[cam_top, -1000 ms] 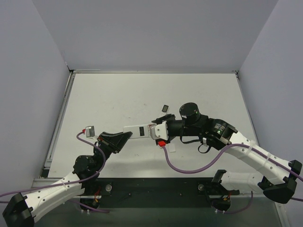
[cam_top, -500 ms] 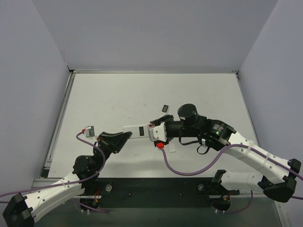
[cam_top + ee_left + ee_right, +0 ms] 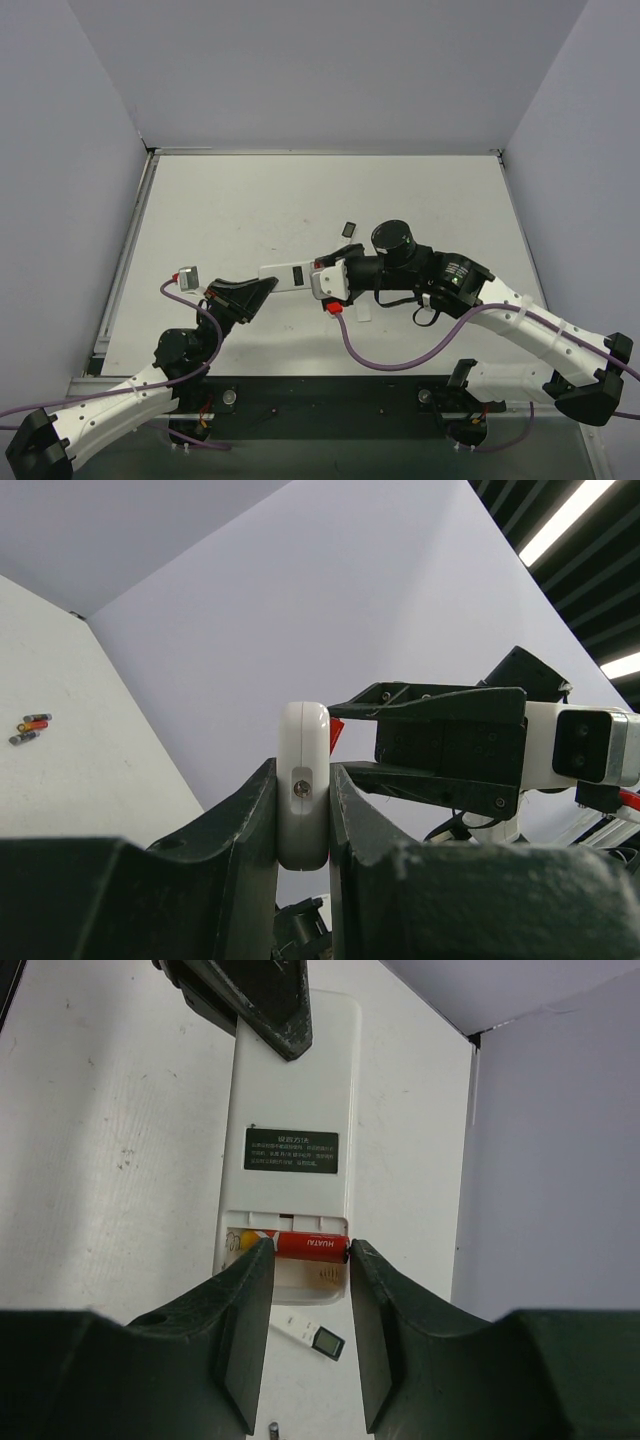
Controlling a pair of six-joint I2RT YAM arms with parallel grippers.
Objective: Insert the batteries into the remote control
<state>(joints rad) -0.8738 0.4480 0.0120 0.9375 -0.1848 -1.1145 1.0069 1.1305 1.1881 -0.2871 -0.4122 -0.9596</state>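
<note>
The remote control [image 3: 290,1090] is held off the table, label side towards the right wrist camera, its battery bay uncovered. My left gripper [image 3: 266,288] is shut on its far end; in the left wrist view the remote control [image 3: 303,730] stands edge-on between both fingers. One red battery [image 3: 312,1247] lies across the bay's upper slot. My right gripper [image 3: 308,1252] hovers over that bay, open. Its left fingertip covers part of the battery and its right fingertip [image 3: 356,1260] sits at the battery's end. In the top view the right gripper [image 3: 322,277] meets the remote control [image 3: 290,276] near the table's middle.
Loose batteries [image 3: 30,728] lie on the table, far left in the left wrist view. A slim white remote with a dark screen [image 3: 312,1335] lies below the bay, and another small battery [image 3: 272,1428] lies nearer. A small dark piece [image 3: 349,228] rests behind the grippers.
My right gripper has slid a little left onto the remote's open end and its jaws have narrowed slightly. The left arm and the remote have stayed put.
</note>
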